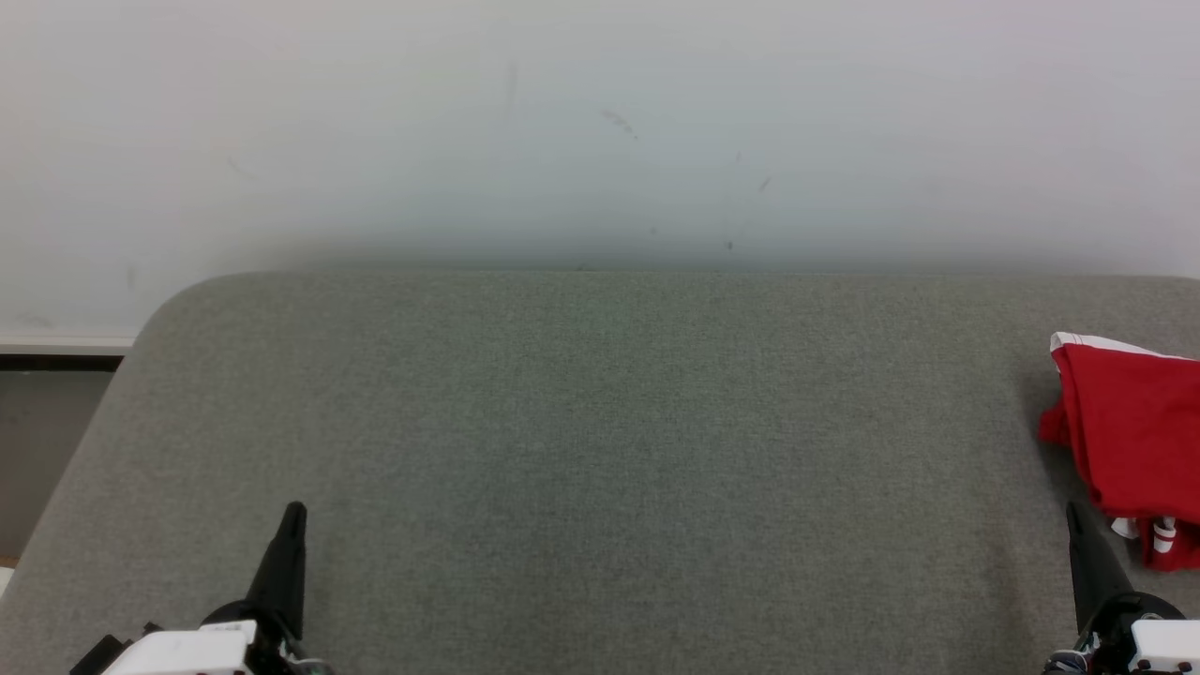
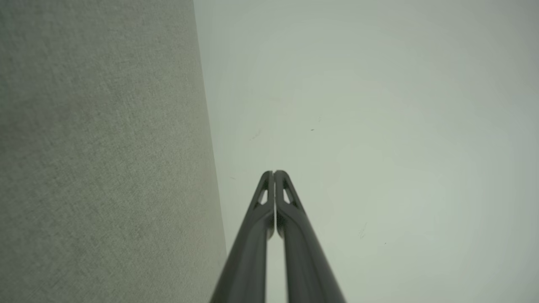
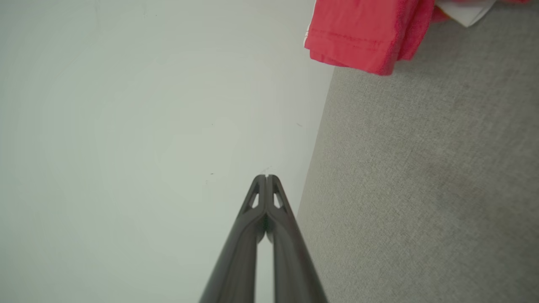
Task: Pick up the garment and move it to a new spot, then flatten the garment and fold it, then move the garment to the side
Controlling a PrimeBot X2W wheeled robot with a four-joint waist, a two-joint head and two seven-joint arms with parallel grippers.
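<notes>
1. Head view: the red garment (image 1: pixel 1134 441) lies on the grey desk (image 1: pixel 600 450) at the far right, cut off by the picture's edge. It is folded into a compact bundle, with a white band along its far edge and small white pieces at its near corner. The right pincer (image 1: pixel 1073 514) points up the view just left of that near corner, close to the cloth but apart from it, its fingers pressed together. The left pincer (image 1: pixel 293 514) sits at the lower left, well apart from the garment and likewise pressed together. A pale wall (image 1: pixel 600 122) stands behind the desk.

2. Left wrist view: the left pincer (image 2: pixel 273 173) has its two dark fingers meeting at the tips, pinching nothing. The desk (image 2: pixel 105 147) lies to the left and the wall (image 2: pixel 379 126) beyond.

3. Right wrist view: the right pincer (image 3: pixel 266 177) is pressed together and empty. The garment (image 3: pixel 362 33) lies at the top, up and to the right of the tips and well apart, showing a stitched red hem and a white patch. The desk (image 3: pixel 421 168) runs beneath it, and the wall (image 3: pixel 126 126) is at the left.
</notes>
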